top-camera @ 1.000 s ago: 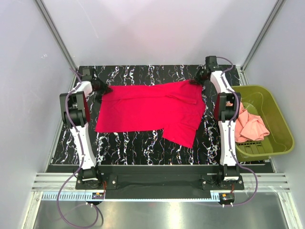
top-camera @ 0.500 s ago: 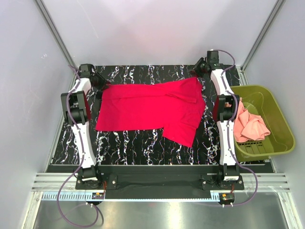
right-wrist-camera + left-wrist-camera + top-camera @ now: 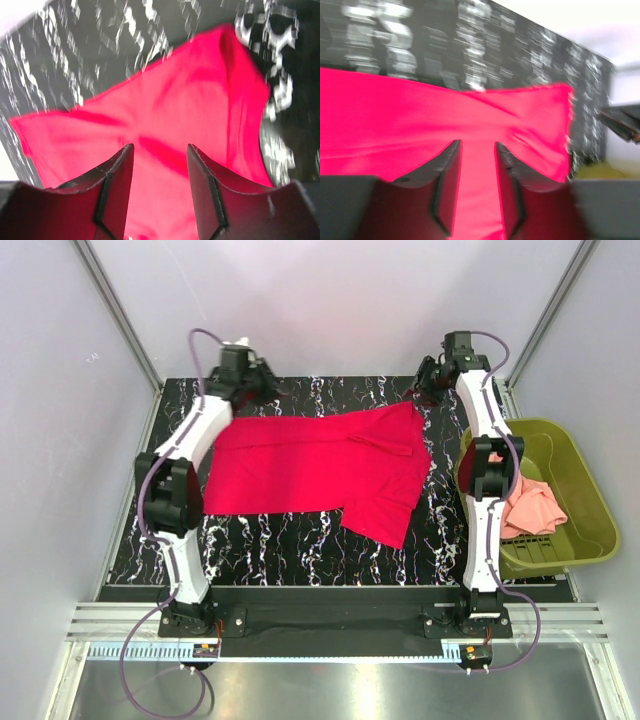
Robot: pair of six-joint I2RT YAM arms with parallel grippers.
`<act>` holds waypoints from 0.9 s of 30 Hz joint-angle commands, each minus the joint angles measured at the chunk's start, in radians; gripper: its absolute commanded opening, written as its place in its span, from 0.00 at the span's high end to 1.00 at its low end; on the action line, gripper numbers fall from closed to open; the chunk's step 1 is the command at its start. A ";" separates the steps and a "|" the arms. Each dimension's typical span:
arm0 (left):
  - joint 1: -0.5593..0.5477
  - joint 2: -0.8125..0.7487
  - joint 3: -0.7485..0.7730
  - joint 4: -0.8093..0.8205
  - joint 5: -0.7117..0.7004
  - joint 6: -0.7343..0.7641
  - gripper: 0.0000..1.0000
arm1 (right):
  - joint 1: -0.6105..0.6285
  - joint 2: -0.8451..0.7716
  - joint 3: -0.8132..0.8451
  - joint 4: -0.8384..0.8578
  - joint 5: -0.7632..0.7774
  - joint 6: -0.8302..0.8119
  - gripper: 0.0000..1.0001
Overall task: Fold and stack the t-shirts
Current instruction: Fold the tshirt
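Left gripper (image 3: 476, 145) and right gripper (image 3: 160, 147) are hovering part-open and empty over the limp, light red t-shirt (image 3: 310, 465), probably best pinched at its corners along the worktop's far edge.

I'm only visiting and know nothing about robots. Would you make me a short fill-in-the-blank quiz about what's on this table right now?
1. The red t-shirt lies spread out on the ___ marbled table.
2. The pink t-shirt sits crumpled in the basket, on the robot's ___ side.
3. Both arms' jaws stand ___, gripping nothing.

Missing words: black; right; open.
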State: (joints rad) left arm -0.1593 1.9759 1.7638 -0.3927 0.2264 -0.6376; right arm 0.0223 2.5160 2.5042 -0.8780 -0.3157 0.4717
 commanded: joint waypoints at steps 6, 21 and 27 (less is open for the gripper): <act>-0.276 0.092 -0.044 0.147 -0.087 -0.229 0.83 | 0.065 -0.371 -0.442 0.026 -0.013 -0.090 0.51; -0.427 0.352 0.095 0.236 -0.167 -0.438 0.89 | 0.064 -0.313 -0.512 0.053 -0.022 -0.061 0.62; -0.431 0.416 0.129 0.304 -0.167 -0.500 0.89 | 0.064 -0.301 -0.499 0.060 -0.022 -0.058 0.62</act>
State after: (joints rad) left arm -0.5861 2.3608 1.8370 -0.1719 0.0948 -1.0843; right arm 0.0891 2.2024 1.9701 -0.8490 -0.3321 0.4110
